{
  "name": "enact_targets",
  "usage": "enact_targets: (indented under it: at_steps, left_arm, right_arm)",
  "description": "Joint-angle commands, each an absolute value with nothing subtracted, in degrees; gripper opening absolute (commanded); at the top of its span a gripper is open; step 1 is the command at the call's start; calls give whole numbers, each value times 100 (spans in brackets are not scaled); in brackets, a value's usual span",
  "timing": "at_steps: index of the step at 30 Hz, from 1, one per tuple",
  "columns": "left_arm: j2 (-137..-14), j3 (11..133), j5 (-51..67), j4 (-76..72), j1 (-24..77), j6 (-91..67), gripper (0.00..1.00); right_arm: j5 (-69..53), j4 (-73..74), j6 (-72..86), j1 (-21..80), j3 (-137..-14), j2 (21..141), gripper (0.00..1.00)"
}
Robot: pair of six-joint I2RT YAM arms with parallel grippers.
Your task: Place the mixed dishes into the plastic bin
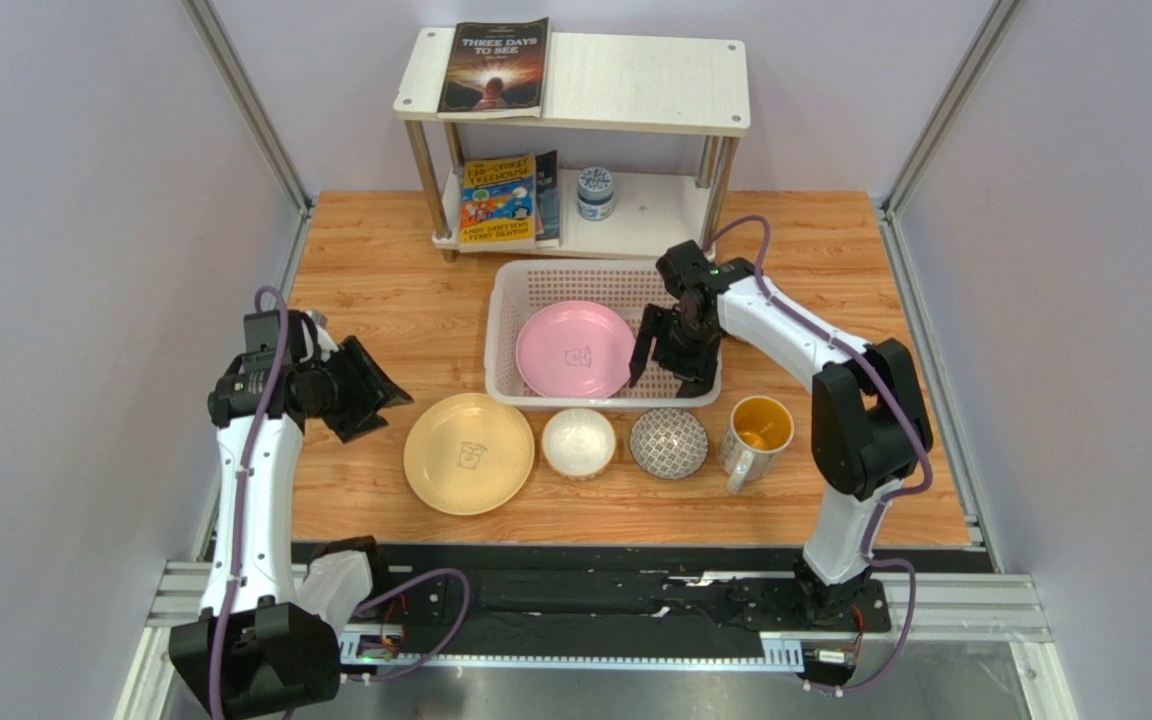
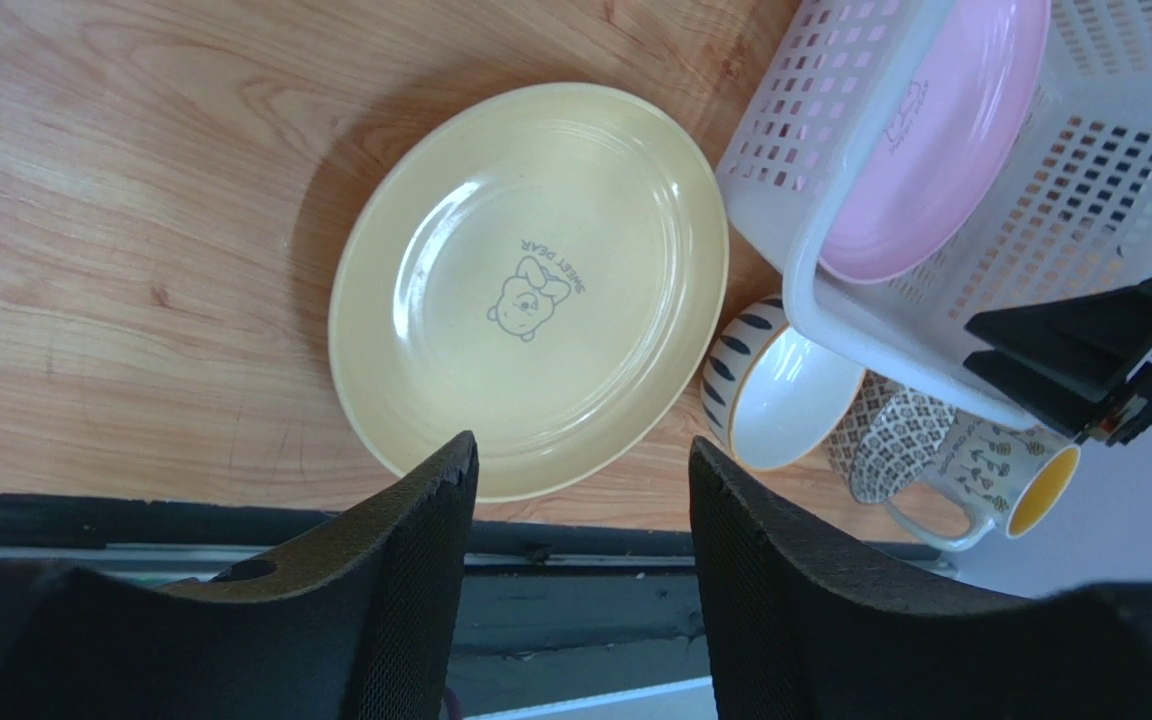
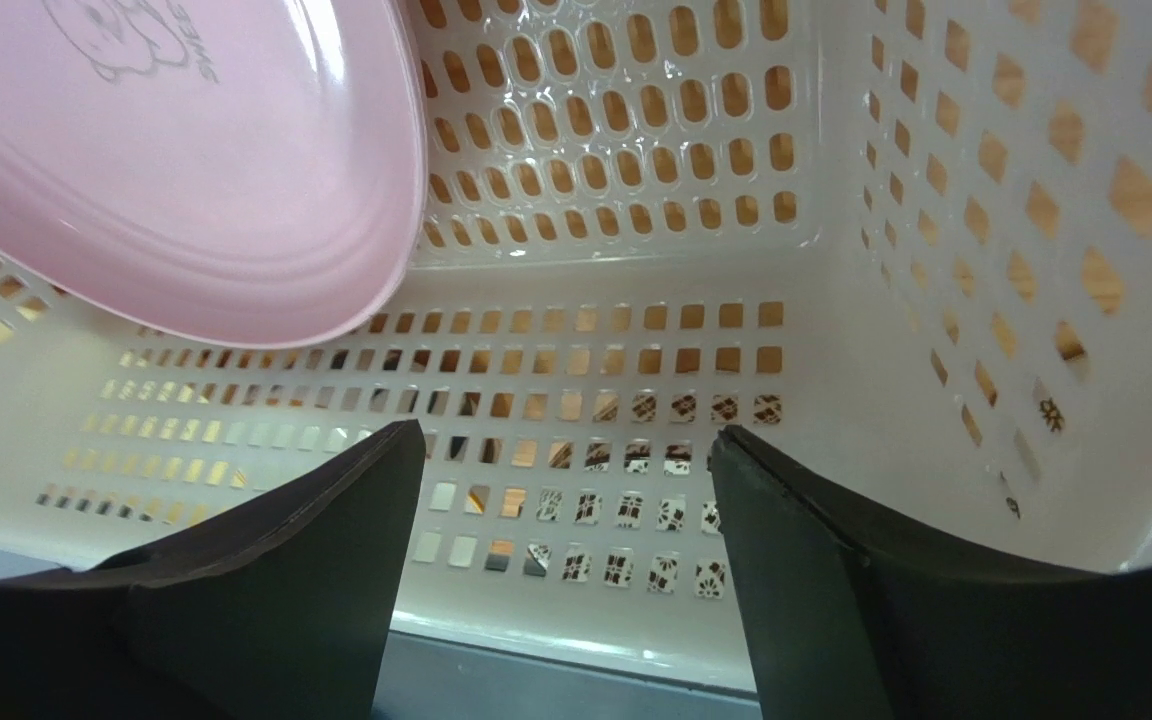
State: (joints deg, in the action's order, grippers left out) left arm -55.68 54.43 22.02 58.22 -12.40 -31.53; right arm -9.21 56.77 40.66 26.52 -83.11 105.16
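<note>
Nearest the bases, a row of dishes stands on the table (image 1: 387,255), from 9 to 3 o'clock: pale yellow plate (image 1: 468,453), white bowl (image 1: 579,443), grey patterned bowl (image 1: 668,443), yellow-lined mug (image 1: 757,432). At the yellow plate's 10 o'clock the left gripper (image 1: 364,393) hovers on a bent arm, aimed at that plate, fingers apart and empty. Beyond the row sits the plastic bin (image 1: 507,323), with the pink plate (image 1: 575,348) in its left half. The right arm folds at the elbow, and the right gripper (image 1: 672,353) dips into the bin at the pink plate's 3 o'clock, fingers spread and holding nothing.
</note>
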Motion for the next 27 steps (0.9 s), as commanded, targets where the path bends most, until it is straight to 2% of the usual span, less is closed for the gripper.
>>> enact_targets:
  at_steps: [1, 3, 8, 12, 20, 24, 27]
  left_arm:
    - [-5458, 5589, 1917, 5713, -1239, -3094, 60]
    - [-5563, 5669, 1504, 5722, -1239, -3068, 61]
    - [-6521, 5529, 1416, 5809, -1239, -2708, 61]
    - [-6417, 5387, 1459, 5695, -1239, -2663, 62]
    - [-6012, 5291, 1573, 5783, -1239, -2760, 62]
    - [-6012, 5352, 1547, 5836, -1239, -2760, 62]
    - [-6248, 5361, 1608, 5845, -1248, -2699, 63]
  right_arm:
    - [-1187, 5511, 4227, 2733, -7788, 9897, 76]
    - [-994, 5379, 4289, 2733, -7673, 9582, 76]
    - [-563, 5370, 4131, 2716, -8173, 9448, 76]
    - [-501, 5449, 3956, 2698, -8752, 9790, 76]
    - [-202, 5563, 3719, 2347, -10176, 11292, 74]
    - [-194, 5748, 3543, 2259, -11247, 12049, 73]
    - [-158, 5678, 3437, 2215, -11565, 12444, 73]
